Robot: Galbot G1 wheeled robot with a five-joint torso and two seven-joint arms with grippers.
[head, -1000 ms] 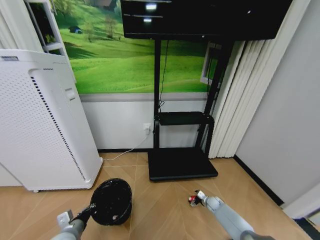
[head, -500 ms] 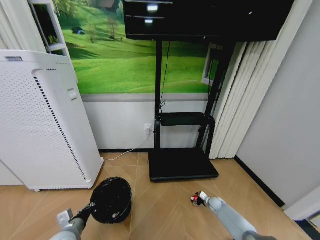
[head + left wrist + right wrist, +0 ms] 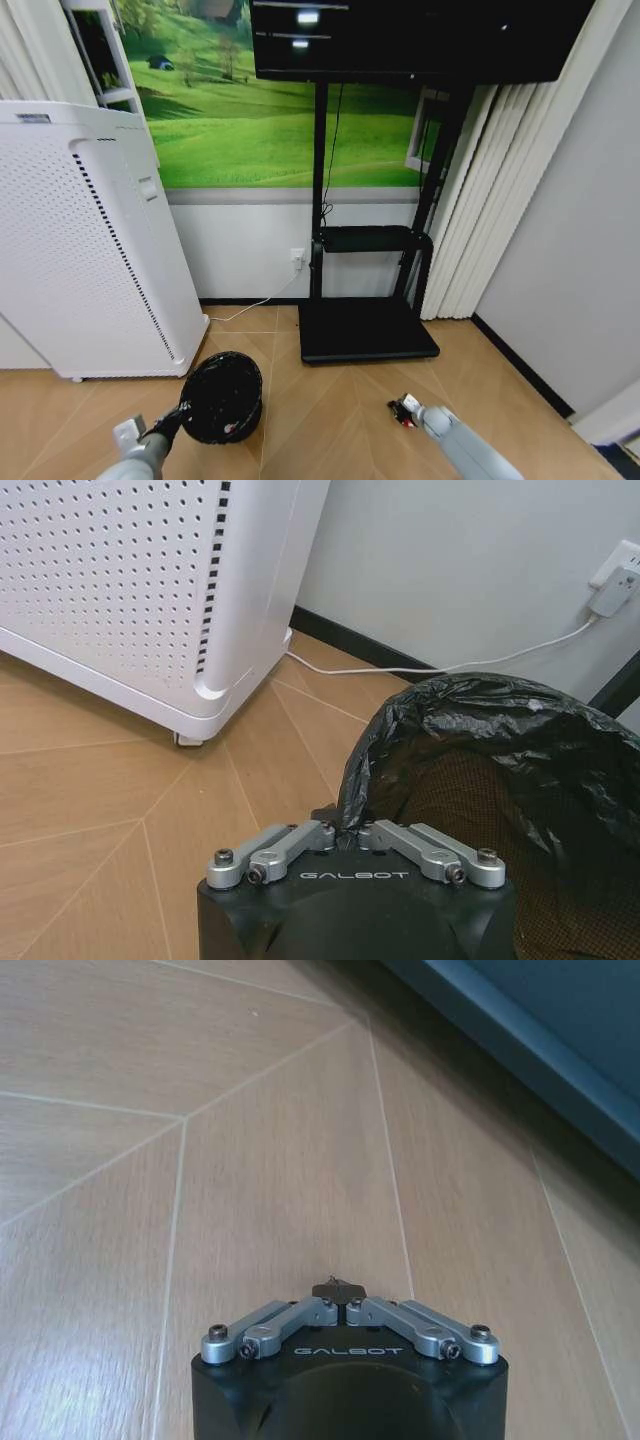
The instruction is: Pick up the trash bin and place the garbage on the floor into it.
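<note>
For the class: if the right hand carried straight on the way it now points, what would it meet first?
Most likely the floor. In the right wrist view the right hand, fingers closed together, faces bare parquet, with only the dark strip farther off. How steeply it tilts down is unclear, so the contact spot is a guess.

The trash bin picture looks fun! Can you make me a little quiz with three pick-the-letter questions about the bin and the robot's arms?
1. Where is the trash bin?
A. On the floor by the white appliance
B. On the black stand
C. Beside the curtain

2. What colour is the bin's bag?
A. Red
B. Black
C. Green

3. What is the left end effector doing?
A. Hanging open in the air
B. Shut on the bin's rim
C. Touching the wall plug

Answers:
1 A, the head view shows it on the wood in front of the appliance.
2 B, glossy black plastic covers the rim.
3 B, its fingers pinch the bagged rim in the left wrist view.
</note>
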